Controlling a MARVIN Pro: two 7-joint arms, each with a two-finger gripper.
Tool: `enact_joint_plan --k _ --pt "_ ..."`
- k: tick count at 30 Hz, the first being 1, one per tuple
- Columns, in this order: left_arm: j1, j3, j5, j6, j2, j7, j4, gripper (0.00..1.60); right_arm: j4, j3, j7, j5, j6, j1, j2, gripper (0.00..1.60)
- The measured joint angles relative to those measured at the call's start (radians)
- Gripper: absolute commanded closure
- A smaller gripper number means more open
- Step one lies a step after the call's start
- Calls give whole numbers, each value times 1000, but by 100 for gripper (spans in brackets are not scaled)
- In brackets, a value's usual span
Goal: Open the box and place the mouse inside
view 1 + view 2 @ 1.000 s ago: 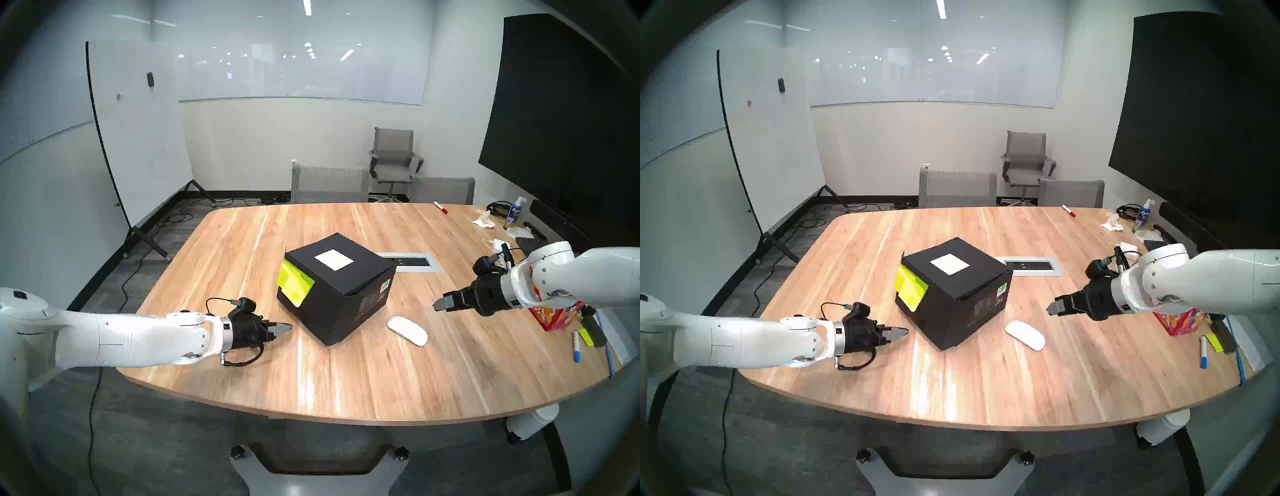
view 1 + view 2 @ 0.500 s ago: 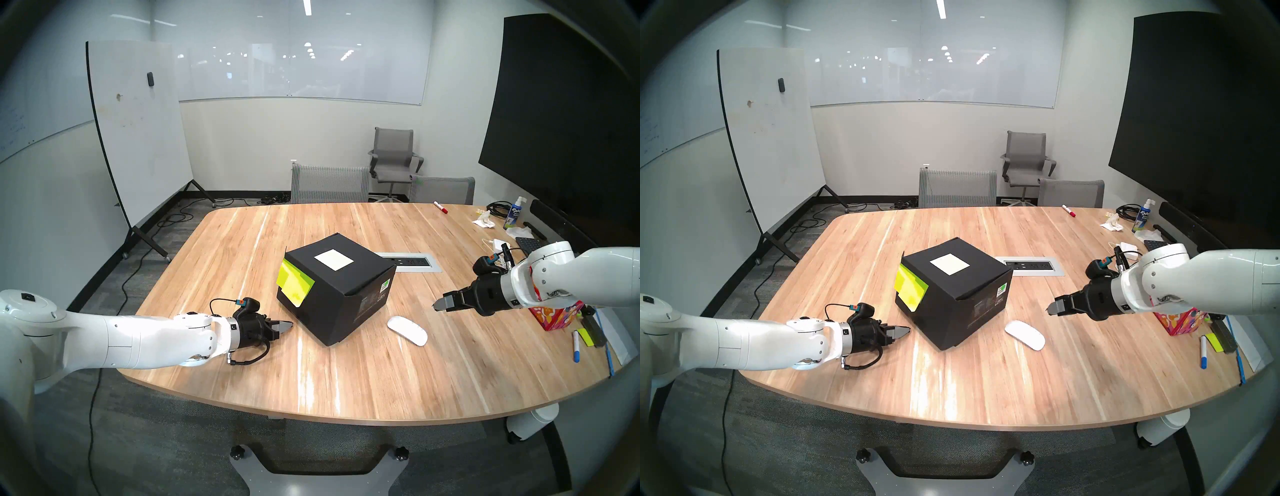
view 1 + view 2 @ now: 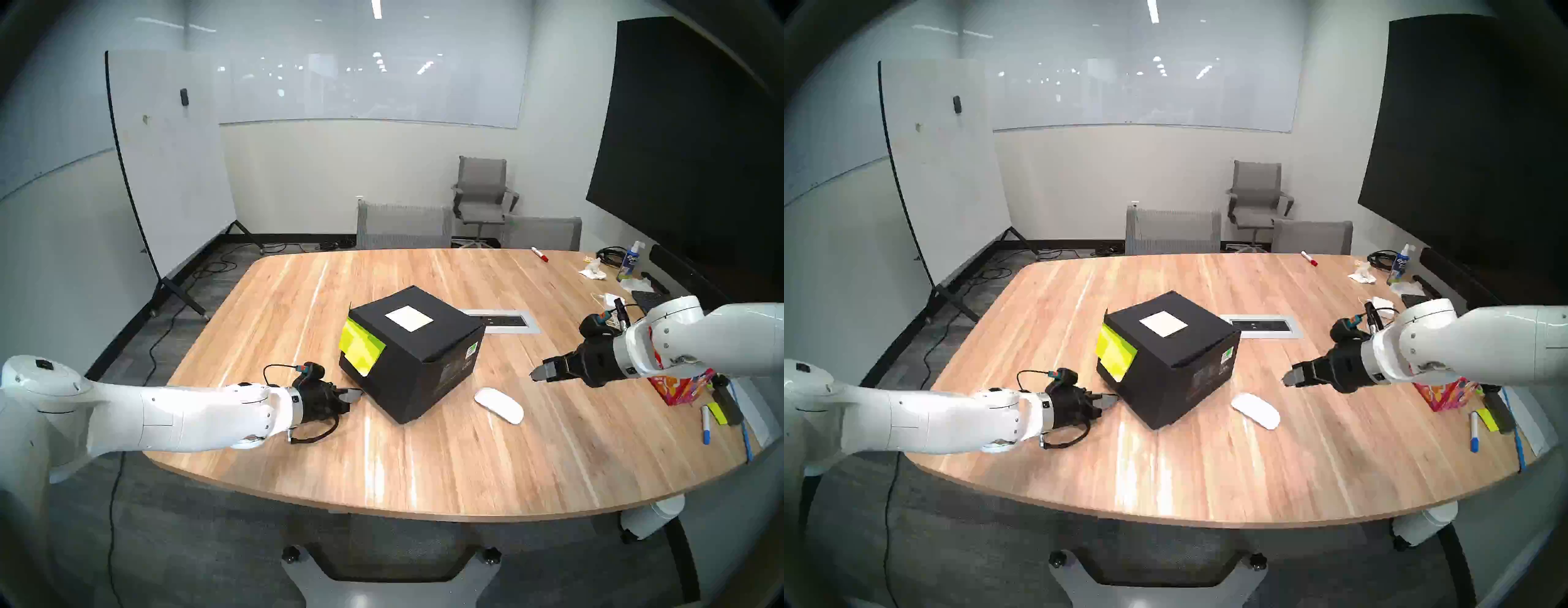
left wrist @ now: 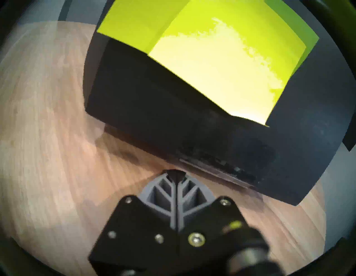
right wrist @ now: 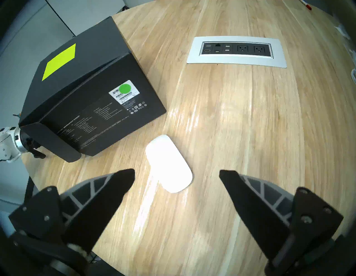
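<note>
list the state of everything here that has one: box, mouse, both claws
box: lid shut, upright on the table
mouse: lying flat on the table, free, beside the box
left claw: shut, empty, tips near the box's bottom edge
right claw: open, empty, above the mouse

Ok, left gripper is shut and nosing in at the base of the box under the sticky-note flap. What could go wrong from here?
1. The shut left gripper sits low at the foot of the box, below the yellow-green flap; it may push the box rather than lift the flap.
2. A shoved box could slide toward the mouse lying close beside it.
3. The open right gripper hovers over the mouse; the box lid looks closed.
</note>
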Motion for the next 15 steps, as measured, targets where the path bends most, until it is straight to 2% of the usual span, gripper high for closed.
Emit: enact_joint_plan --k 15 --pt "42 -32 -75 -22 -6 -72 25 160 0 0 0 0 0 0 0 0"
